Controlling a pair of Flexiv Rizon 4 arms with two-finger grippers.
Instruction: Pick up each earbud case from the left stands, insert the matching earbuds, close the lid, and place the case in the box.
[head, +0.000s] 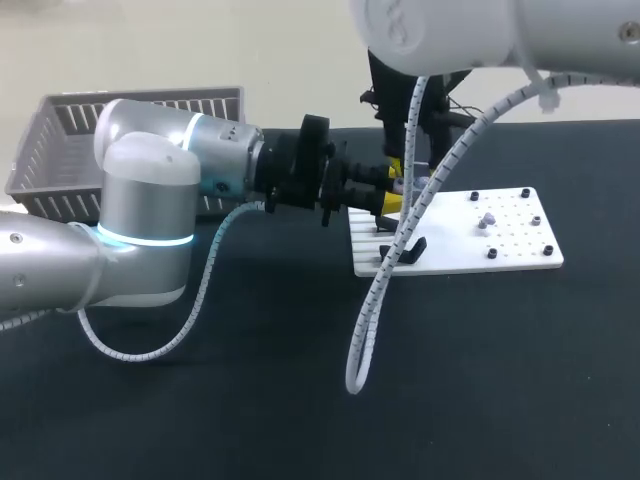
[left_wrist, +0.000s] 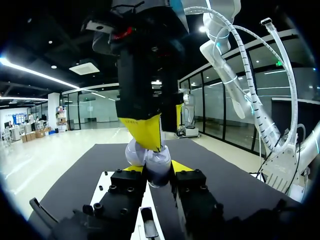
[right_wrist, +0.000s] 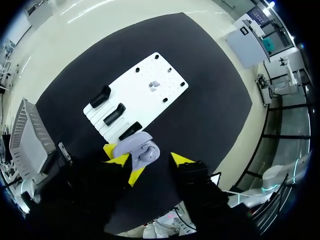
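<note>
Left wrist view first: my left gripper (left_wrist: 158, 169) is clamped on the case (left_wrist: 150, 160), a yellow tip on each side, holding it up over the edge of the board (head: 520, 250) nearest my left arm. I read that as a steadying grip, so the other arm can work on the case.

My right gripper (right_wrist: 150, 162) hangs over it from above, fingers spread and grasping nothing. One tip appears to touch the top of the case. It's likely working the lid or the inside, but I can't tell which.

The case is pale lavender, glossy and rounded, and it shows as two lobes, so I judge the lid is open. One small earbud (head: 487, 218) sits on the board, well apart from it. The box (head: 60, 150) waits far left, behind my left arm.
</note>
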